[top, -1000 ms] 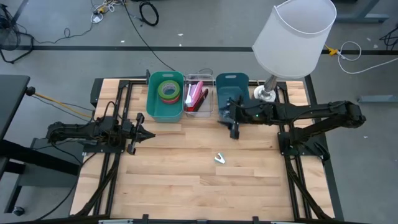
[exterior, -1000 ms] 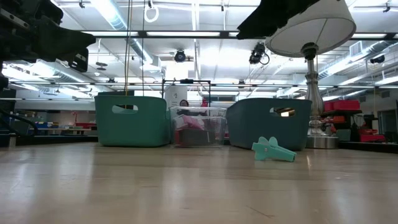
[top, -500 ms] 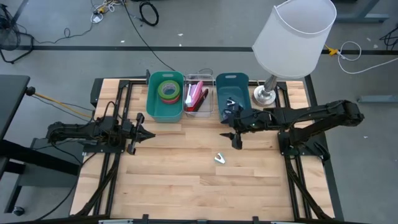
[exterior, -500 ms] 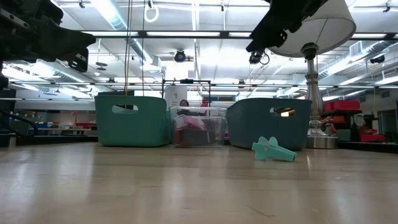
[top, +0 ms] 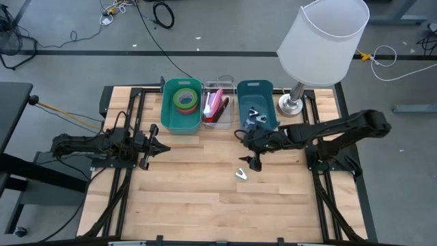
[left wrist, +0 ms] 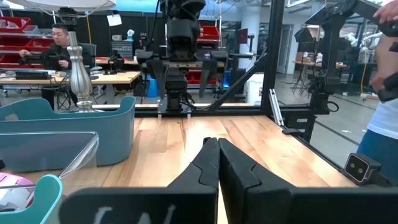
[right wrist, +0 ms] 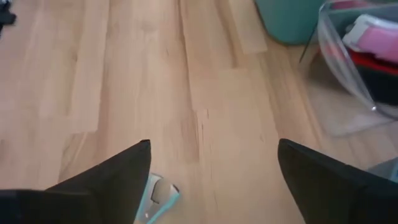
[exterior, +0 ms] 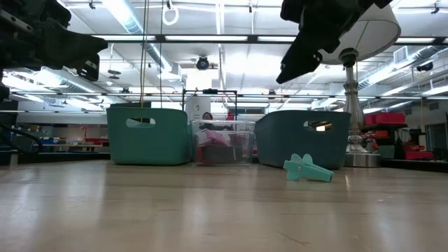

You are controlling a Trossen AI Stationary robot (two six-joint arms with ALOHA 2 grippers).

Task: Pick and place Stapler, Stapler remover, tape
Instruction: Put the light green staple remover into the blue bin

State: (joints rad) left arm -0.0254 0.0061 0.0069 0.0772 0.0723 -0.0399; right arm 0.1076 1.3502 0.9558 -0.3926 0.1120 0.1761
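Note:
A teal staple remover (top: 242,174) lies flat on the wood table, seen in the low view as staple remover (exterior: 308,169) and in the right wrist view as staple remover (right wrist: 158,196). My right gripper (top: 255,164) hovers open just beside and above it, fingers spread wide in its wrist view as right gripper (right wrist: 212,149). More staple removers lie in the dark teal bin (top: 255,87). Tape rolls (top: 184,99) sit in the green bin, a pink stapler (top: 217,106) in the clear bin. My left gripper (top: 166,148) waits shut at the table's left.
Three bins stand in a row at the far edge: green bin (top: 168,116), clear bin (top: 231,113), dark teal bin. A lamp (top: 321,41) with a metal base (top: 291,104) stands at the far right. People work at benches in the room beyond.
My right gripper has moved from over the dark teal bin toward the near edge and down, toward the staple remover on the table. The staple removers inside the bin have come into sight as the arm cleared it.

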